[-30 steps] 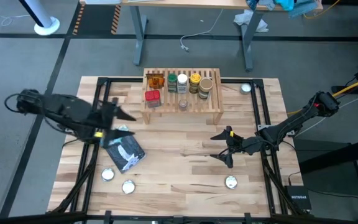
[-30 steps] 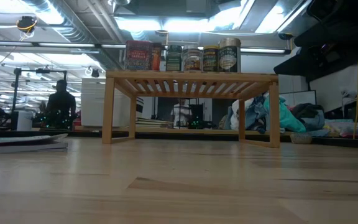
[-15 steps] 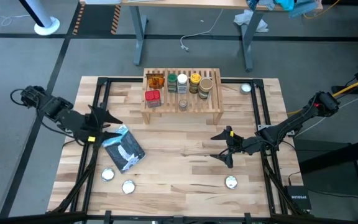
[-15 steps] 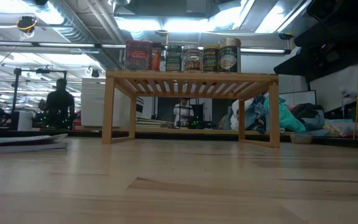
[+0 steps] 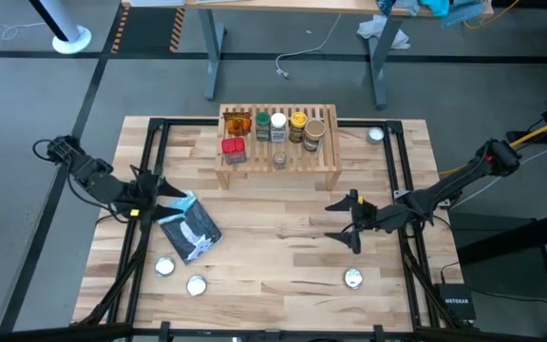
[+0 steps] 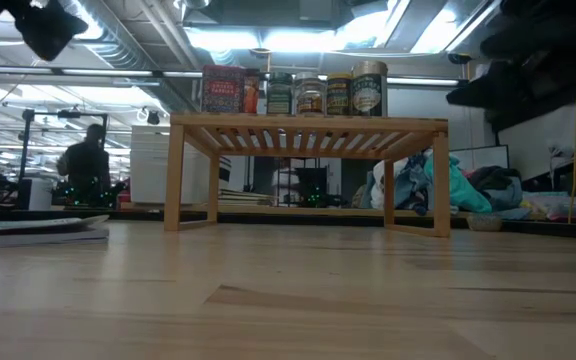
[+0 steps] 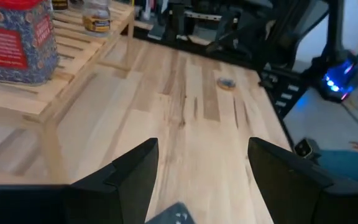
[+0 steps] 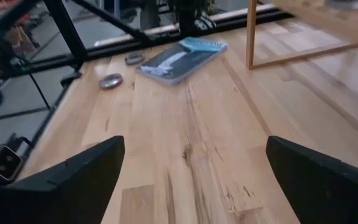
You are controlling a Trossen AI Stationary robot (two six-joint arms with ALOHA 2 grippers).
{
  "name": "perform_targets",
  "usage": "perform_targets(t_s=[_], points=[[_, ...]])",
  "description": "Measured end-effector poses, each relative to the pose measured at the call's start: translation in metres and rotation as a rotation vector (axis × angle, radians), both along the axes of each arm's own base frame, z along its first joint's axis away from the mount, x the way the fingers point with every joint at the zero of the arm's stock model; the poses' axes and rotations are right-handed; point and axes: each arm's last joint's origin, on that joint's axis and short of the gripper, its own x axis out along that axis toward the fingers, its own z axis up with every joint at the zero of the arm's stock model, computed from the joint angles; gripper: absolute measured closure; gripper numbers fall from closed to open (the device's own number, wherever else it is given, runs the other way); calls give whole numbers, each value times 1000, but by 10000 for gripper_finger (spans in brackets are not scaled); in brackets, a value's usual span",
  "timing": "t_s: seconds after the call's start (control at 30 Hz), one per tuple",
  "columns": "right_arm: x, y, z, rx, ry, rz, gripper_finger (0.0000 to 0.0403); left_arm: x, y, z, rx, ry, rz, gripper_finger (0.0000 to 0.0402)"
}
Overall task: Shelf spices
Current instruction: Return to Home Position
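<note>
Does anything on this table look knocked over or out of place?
Nothing is spilled or tipped: the spices stand upright on the shelf. Only the blue-and-white pouch lies flat and askew at the left of the table, with silver discs scattered about.

The table [image 5: 273, 249] is made of pale, matt, smooth wood planks. The shelf [image 5: 307, 166] at upper centre is built of lighter bare wood slats. Shiny metal is seen on the discs [image 5: 353, 278], glossy plastic on the pouch [image 5: 190, 228].
</note>
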Motion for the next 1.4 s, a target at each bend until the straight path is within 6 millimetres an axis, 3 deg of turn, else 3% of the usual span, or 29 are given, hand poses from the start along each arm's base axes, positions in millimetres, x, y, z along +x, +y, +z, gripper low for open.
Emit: perform_targets(t_s=[0.3, 0.57, 0.8, 0.93, 1.1, 1.27, 1.4], points=[[-17, -18, 26, 74, -130, -24, 6, -1, -2, -30, -31, -128, -44, 160], [-30, -41, 44, 123, -255, -117, 6, 9, -10, -59, -60, -200, -46, 160], [-46, -49, 57, 169, -376, -129, 6, 17, -17, -77, -23, -331, -116, 160], [-56, -52, 46, 193, -434, -128, 6, 19, -21, -88, 63, -398, -204, 160], [-63, -54, 8, 189, -426, -128, 6, 18, -22, -88, 64, -517, -235, 160], [-66, -55, -31, 137, -290, -131, 6, 18, -22, -87, 96, -530, -236, 160], [-69, -55, -27, 148, -329, -94, 6, 20, -20, -87, 116, -525, -218, 160]])
